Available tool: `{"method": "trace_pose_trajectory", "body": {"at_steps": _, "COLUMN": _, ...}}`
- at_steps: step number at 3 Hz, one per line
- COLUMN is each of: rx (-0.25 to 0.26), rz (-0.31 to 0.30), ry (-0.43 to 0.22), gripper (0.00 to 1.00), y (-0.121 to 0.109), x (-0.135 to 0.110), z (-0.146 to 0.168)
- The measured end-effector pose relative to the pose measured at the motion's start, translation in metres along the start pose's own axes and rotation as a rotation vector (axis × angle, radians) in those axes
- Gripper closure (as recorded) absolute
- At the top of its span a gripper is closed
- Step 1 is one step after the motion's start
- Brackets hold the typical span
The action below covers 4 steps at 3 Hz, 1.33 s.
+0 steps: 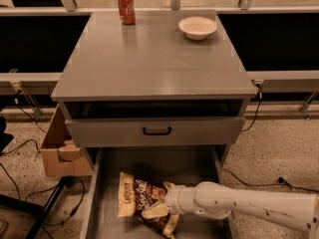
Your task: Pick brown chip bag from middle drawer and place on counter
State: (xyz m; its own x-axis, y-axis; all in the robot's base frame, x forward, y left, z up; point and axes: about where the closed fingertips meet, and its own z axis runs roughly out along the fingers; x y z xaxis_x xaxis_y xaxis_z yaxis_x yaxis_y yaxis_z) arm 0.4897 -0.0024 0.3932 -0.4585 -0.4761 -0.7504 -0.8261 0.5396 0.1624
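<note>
The brown chip bag (135,198) lies flat in the open middle drawer (107,183), a grey tray pulled out below the cabinet. It has cream-yellow ends and white script on a dark brown middle. My white arm reaches in from the lower right, and the gripper (160,209) is down on the bag's right end, touching it. The counter (149,59) is the flat grey top of the cabinet, above and behind the drawer.
A red soda can (126,7) stands at the counter's back left and a white bowl (198,27) at its back right. A drawer front with a black handle (156,131) sits above the open tray. A cardboard box (57,151) and cables are on the floor at left.
</note>
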Motion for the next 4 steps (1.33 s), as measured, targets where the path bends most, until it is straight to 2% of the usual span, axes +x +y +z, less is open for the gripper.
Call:
{"method": "trace_pose_trajectory", "body": {"at_steps": 1, "rx": -0.026, "rz": 0.011, "ry": -0.019, "gripper": 0.41, "y": 0.009, "x": 0.007, "z": 0.011}}
{"method": "trace_pose_trajectory", "body": {"at_steps": 2, "rx": -0.058, "rz": -0.038, "ry": -0.075, "gripper": 0.64, "y": 0.034, "x": -0.009, "z": 0.0}}
{"method": "trace_pose_trajectory", "body": {"at_steps": 3, "rx": -0.088, "rz": -0.101, "ry": -0.152, "gripper": 0.88, "y": 0.061, "x": -0.038, "z": -0.018}}
{"method": "trace_pose_trajectory", "body": {"at_steps": 4, "rx": -0.13, "rz": -0.159, "ry": -0.226, "gripper": 1.0, "y": 0.085, "x": -0.067, "z": -0.043}}
